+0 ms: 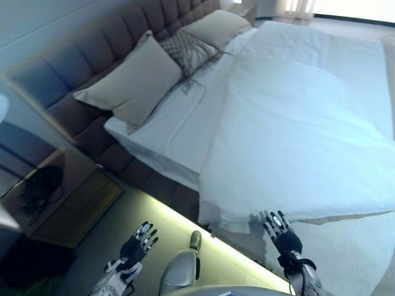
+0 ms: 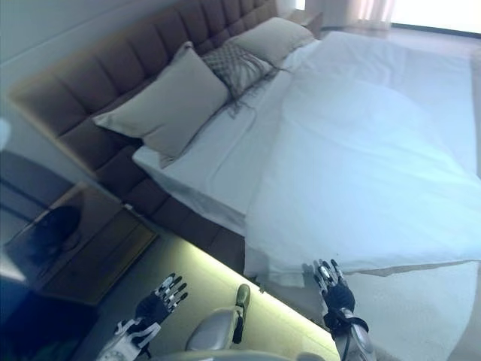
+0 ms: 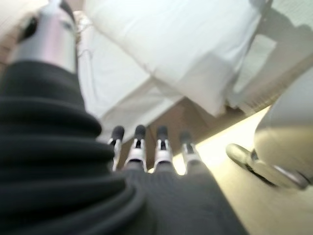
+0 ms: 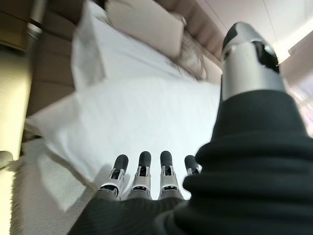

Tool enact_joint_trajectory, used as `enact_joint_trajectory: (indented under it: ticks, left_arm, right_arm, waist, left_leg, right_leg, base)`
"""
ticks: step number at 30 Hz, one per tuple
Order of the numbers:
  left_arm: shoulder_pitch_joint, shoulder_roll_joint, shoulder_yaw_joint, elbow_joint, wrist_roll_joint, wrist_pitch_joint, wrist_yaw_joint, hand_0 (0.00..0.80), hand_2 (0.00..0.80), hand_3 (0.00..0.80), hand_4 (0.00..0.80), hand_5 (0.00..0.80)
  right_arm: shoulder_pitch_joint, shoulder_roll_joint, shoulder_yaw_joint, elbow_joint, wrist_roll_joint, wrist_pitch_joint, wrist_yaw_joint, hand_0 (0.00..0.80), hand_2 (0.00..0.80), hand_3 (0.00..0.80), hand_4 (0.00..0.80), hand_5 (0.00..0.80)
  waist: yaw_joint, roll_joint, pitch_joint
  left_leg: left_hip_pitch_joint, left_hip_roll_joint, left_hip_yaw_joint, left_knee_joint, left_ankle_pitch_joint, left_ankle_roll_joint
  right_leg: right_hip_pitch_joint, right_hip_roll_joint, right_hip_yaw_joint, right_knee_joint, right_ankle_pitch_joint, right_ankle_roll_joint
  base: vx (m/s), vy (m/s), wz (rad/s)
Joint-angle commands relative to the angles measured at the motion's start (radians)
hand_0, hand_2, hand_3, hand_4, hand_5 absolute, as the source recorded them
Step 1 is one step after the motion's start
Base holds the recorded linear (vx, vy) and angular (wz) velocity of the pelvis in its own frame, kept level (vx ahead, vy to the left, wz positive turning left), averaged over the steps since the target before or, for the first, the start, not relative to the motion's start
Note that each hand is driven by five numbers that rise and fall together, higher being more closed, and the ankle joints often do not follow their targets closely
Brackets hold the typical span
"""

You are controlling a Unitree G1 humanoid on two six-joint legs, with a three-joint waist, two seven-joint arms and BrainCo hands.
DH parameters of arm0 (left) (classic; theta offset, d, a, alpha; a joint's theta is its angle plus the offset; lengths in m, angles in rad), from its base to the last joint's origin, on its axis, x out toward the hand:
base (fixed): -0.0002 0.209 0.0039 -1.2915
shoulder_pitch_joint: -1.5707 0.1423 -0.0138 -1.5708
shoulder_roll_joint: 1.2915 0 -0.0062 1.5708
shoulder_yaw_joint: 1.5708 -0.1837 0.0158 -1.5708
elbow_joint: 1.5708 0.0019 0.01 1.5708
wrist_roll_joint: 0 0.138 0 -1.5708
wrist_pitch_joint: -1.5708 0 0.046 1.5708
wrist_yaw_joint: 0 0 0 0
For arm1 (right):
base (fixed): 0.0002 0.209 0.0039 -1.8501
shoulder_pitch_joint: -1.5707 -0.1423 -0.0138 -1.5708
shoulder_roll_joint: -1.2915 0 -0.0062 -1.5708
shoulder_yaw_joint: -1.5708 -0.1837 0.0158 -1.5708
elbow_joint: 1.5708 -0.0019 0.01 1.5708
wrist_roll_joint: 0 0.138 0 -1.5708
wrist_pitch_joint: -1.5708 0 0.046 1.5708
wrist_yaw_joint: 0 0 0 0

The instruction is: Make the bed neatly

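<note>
A white duvet (image 1: 302,129) lies spread over the bed, its near corner (image 1: 213,213) hanging over the bed's side. Past its top edge the white sheet (image 1: 179,123) shows bare. Two beige pillows (image 1: 133,83) (image 1: 216,26) and a patterned cushion (image 1: 188,49) lean on the brown tufted headboard (image 1: 80,68). My left hand (image 1: 139,242) hovers open over the floor beside the bed, apart from the bedding. My right hand (image 1: 281,231) is open just below the duvet's hanging edge, holding nothing.
A wooden nightstand (image 1: 68,197) with a dark object (image 1: 40,185) on it stands at the left beside the headboard. A lit strip runs along the bed's base (image 1: 185,219). A pale rug (image 1: 345,253) lies at the right below the bed.
</note>
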Motion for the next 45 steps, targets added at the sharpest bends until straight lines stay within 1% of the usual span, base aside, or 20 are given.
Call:
enact_joint_trajectory:
  ticks: [1, 3, 5, 8, 12, 15, 18, 20, 22, 23, 25, 27, 29, 30, 32, 34, 36, 38, 42, 45]
  left_arm:
    - [-0.041, 0.052, -0.012, -0.071, 0.014, -0.056, -0.010, 0.000, 0.000, 0.000, 0.000, 0.000]
    - [-0.026, 0.058, -0.025, -0.103, 0.024, -0.082, 0.003, 0.000, 0.000, 0.000, 0.000, 0.000]
    - [-0.020, 0.071, -0.017, -0.106, 0.022, -0.106, 0.013, 0.000, 0.000, 0.000, 0.000, 0.000]
    - [-0.042, 0.086, 0.001, -0.091, -0.007, -0.128, 0.040, 0.000, 0.000, 0.000, 0.000, 0.000]
    - [-0.038, 0.087, 0.039, -0.088, -0.019, -0.110, 0.046, 0.000, 0.000, 0.000, 0.000, 0.000]
    - [-0.008, 0.086, 0.054, -0.094, -0.020, -0.108, 0.032, 0.000, 0.000, 0.000, 0.000, 0.000]
    - [0.015, 0.082, 0.044, -0.096, -0.026, -0.116, 0.015, 0.000, 0.000, 0.000, 0.000, 0.000]
    - [0.020, 0.078, 0.032, -0.087, -0.011, -0.126, -0.017, 0.000, 0.000, 0.000, 0.000, 0.000]
    - [0.014, 0.074, 0.027, -0.093, -0.005, -0.123, -0.031, 0.000, 0.000, 0.000, 0.000, 0.000]
    - [0.014, 0.059, 0.030, -0.105, -0.003, -0.114, -0.033, 0.000, 0.000, 0.000, 0.000, 0.000]
    - [0.013, 0.058, 0.021, -0.106, 0.016, -0.125, -0.029, 0.000, 0.000, 0.000, 0.000, 0.000]
    - [0.010, 0.071, 0.024, -0.108, 0.026, -0.129, -0.036, 0.000, 0.000, 0.000, 0.000, 0.000]
    - [0.011, 0.083, 0.020, -0.112, 0.031, -0.136, -0.011, 0.000, 0.000, 0.000, 0.000, 0.000]
    - [0.008, 0.088, 0.028, -0.111, 0.032, -0.135, -0.011, 0.000, 0.000, 0.000, 0.000, 0.000]
    - [0.004, 0.095, 0.037, -0.112, 0.018, -0.132, 0.004, 0.000, 0.000, 0.000, 0.000, 0.000]
    - [-0.003, 0.094, 0.057, -0.101, 0.008, -0.129, 0.021, 0.000, 0.000, 0.000, 0.000, 0.000]
    - [-0.012, 0.098, 0.078, -0.081, -0.001, -0.133, 0.023, 0.000, 0.000, 0.000, 0.000, 0.000]
    - [-0.017, 0.102, 0.102, -0.076, -0.016, -0.124, 0.011, 0.000, 0.000, 0.000, 0.000, 0.000]
    - [-0.003, 0.104, 0.122, -0.102, -0.008, -0.102, 0.002, 0.000, 0.000, 0.000, 0.000, 0.000]
    - [-0.026, 0.096, 0.107, -0.094, 0.012, -0.108, 0.008, 0.000, 0.000, 0.000, 0.000, 0.000]
  right_arm:
    - [0.021, 0.030, -0.017, -0.105, -0.008, -0.029, -0.005, 0.000, 0.000, 0.000, 0.000, 0.000]
    - [0.026, 0.048, -0.001, -0.124, -0.046, -0.052, -0.017, 0.000, 0.000, 0.000, 0.000, 0.000]
    - [0.027, 0.056, 0.006, -0.135, -0.027, -0.060, 0.010, 0.000, 0.000, 0.000, 0.000, 0.000]
    - [0.005, 0.054, 0.027, -0.124, -0.042, -0.069, 0.027, 0.000, 0.000, 0.000, 0.000, 0.000]
    - [-0.034, 0.050, 0.024, -0.098, -0.021, -0.074, 0.029, 0.000, 0.000, 0.000, 0.000, 0.000]
    - [-0.033, 0.056, 0.009, -0.095, -0.004, -0.052, 0.032, 0.000, 0.000, 0.000, 0.000, 0.000]
    - [-0.029, 0.048, 0.005, -0.091, 0.002, -0.032, 0.043, 0.000, 0.000, 0.000, 0.000, 0.000]
    - [-0.039, 0.030, -0.003, -0.074, 0.008, -0.023, 0.068, 0.000, 0.000, 0.000, 0.000, 0.000]
    - [-0.061, 0.014, 0.001, -0.072, 0.027, -0.030, 0.058, 0.000, 0.000, 0.000, 0.000, 0.000]
    - [-0.079, 0.022, 0.003, -0.052, 0.032, -0.036, 0.039, 0.000, 0.000, 0.000, 0.000, 0.000]
    - [-0.090, 0.039, -0.017, -0.038, 0.074, -0.032, 0.043, 0.000, 0.000, 0.000, 0.000, 0.000]
    - [-0.053, 0.047, -0.045, -0.066, 0.059, -0.039, 0.034, 0.000, 0.000, 0.000, 0.000, 0.000]
    - [-0.025, 0.059, -0.054, -0.089, 0.040, -0.053, 0.026, 0.000, 0.000, 0.000, 0.000, 0.000]
    - [-0.021, 0.064, -0.053, -0.093, 0.036, -0.058, 0.018, 0.000, 0.000, 0.000, 0.000, 0.000]
    - [-0.028, 0.070, -0.050, -0.084, 0.029, -0.067, -0.005, 0.000, 0.000, 0.000, 0.000, 0.000]
    - [-0.039, 0.074, -0.066, -0.069, 0.021, -0.062, -0.024, 0.000, 0.000, 0.000, 0.000, 0.000]
    - [-0.056, 0.070, -0.093, -0.054, 0.023, -0.041, -0.025, 0.000, 0.000, 0.000, 0.000, 0.000]
    - [-0.076, 0.069, -0.118, -0.037, 0.019, -0.014, -0.034, 0.000, 0.000, 0.000, 0.000, 0.000]
    - [-0.077, 0.063, -0.146, -0.021, 0.010, 0.031, -0.029, 0.000, 0.000, 0.000, 0.000, 0.000]
    - [-0.074, 0.053, -0.143, -0.014, 0.044, 0.012, -0.041, 0.000, 0.000, 0.000, 0.000, 0.000]
  waist:
    - [0.000, -0.031, -0.047]
    - [0.012, -0.040, -0.056]
    - [0.013, -0.033, -0.058]
    - [0.020, -0.036, -0.063]
    - [0.037, -0.038, -0.069]
    - [0.048, -0.046, -0.078]
    - [0.047, -0.050, -0.075]
    - [0.055, -0.050, -0.061]
    - [0.059, -0.072, -0.050]
    - [0.068, -0.078, -0.050]
    - [0.068, -0.086, -0.058]
    - [0.061, -0.095, -0.074]
    - [0.027, -0.064, -0.077]
    - [0.015, -0.055, -0.068]
    - [-0.002, -0.047, -0.050]
    - [-0.027, -0.053, -0.040]
    - [-0.061, -0.076, -0.026]
    - [-0.078, -0.088, -0.015]
    - [-0.067, -0.090, -0.020]
    - [-0.069, -0.088, -0.023]
  left_leg:
    - [-0.092, -0.023, 0.009, 0.019, 0.077, 0.020]
    - [-0.071, -0.055, 0.013, 0.015, 0.038, 0.070]
    - [-0.042, -0.066, 0.022, 0.003, 0.028, 0.087]
    - [-0.027, -0.087, 0.013, -0.011, 0.021, 0.096]
    - [-0.024, -0.099, -0.004, 0.007, 0.000, 0.094]
    - [-0.002, -0.088, -0.007, -0.013, 0.002, 0.092]
    - [-0.005, -0.060, 0.005, -0.041, 0.026, 0.073]
    - [-0.049, -0.029, -0.001, -0.018, 0.080, 0.031]
    - [-0.074, -0.034, -0.007, 0.071, 0.037, 0.033]
    - [-0.061, -0.034, -0.005, 0.049, 0.010, 0.041]
    - [-0.036, -0.037, 0.041, 0.027, -0.014, 0.069]
    - [-0.030, -0.056, 0.048, 0.026, -0.031, 0.099]
    - [0.030, -0.060, 0.041, 0.021, -0.069, 0.137]
    - [0.059, -0.057, 0.046, 0.021, -0.081, 0.140]
    - [0.106, -0.059, 0.037, 0.021, -0.097, 0.132]
    - [0.148, -0.062, 0.014, 0.014, -0.118, 0.114]
    - [0.186, -0.058, 0.006, 0.019, -0.165, 0.091]
    - [0.217, -0.041, 0.005, 0.022, -0.199, 0.074]
    - [0.222, 0.056, 0.005, 0.017, -0.161, 0.019]
    - [0.215, 0.114, 0.002, 0.010, -0.135, -0.009]
  right_leg:
    - [0.014, -0.070, -0.122, 0.157, 0.209, 0.060]
    - [-0.031, -0.115, -0.128, 0.278, 0.294, 0.060]
    - [-0.076, -0.116, -0.141, 0.358, 0.310, 0.053]
    - [-0.099, -0.106, -0.163, 0.277, 0.302, 0.033]
    - [-0.114, -0.101, -0.190, 0.198, 0.294, 0.029]
    - [-0.086, -0.094, -0.212, 0.165, 0.302, 0.042]
    - [-0.071, -0.052, -0.232, 0.106, 0.259, 0.039]
    - [-0.040, -0.018, -0.226, 0.052, 0.210, 0.033]
    - [-0.044, -0.035, -0.221, 0.034, 0.219, 0.036]
    - [-0.045, -0.057, -0.223, 0.050, 0.238, 0.042]
    - [-0.032, -0.092, -0.236, 0.101, 0.280, 0.056]
    - [-0.036, -0.107, -0.215, 0.208, 0.347, 0.074]
    - [-0.175, -0.104, -0.180, 0.450, 0.412, 0.077]
    - [-0.233, -0.119, -0.181, 0.496, 0.398, 0.062]
    - [-0.288, -0.138, -0.195, 0.442, 0.371, 0.036]
    - [-0.326, -0.165, -0.190, 0.258, 0.412, 0.028]
    - [-0.344, -0.202, -0.149, 0.083, 0.472, 0.055]
    - [-0.345, -0.211, -0.117, 0.025, 0.535, 0.087]
    - [-0.275, -0.177, -0.159, -0.010, 0.449, 0.106]
    - [-0.247, -0.145, -0.182, -0.028, 0.392, 0.107]
  base:
    - [0.240, 0.229, -0.33]
    - [0.236, 0.260, 0.01]
    - [0.210, 0.206, 0.06]
    - [0.141, 0.027, -0.03]
    - [0.100, -0.058, -0.04]
    - [0.106, -0.051, 0.03]
    - [0.074, -0.031, 0.30]
    - [0.024, -0.002, 0.29]
    - [-0.039, 0.008, 0.21]
    - [0.041, 0.053, 0.10]
    - [0.083, 0.078, -0.21]
    - [0.084, 0.119, -0.06]
    - [0.102, 0.186, 0.25]
    - [0.098, 0.089, 0.15]
    - [0.126, -0.072, 0.08]
    - [0.168, -0.269, -0.23]
    - [0.193, -0.364, -0.23]
    - [0.157, -0.306, 0.13]
    - [0.084, -0.266, 0.04]
    - [0.020, -0.206, 0.24]
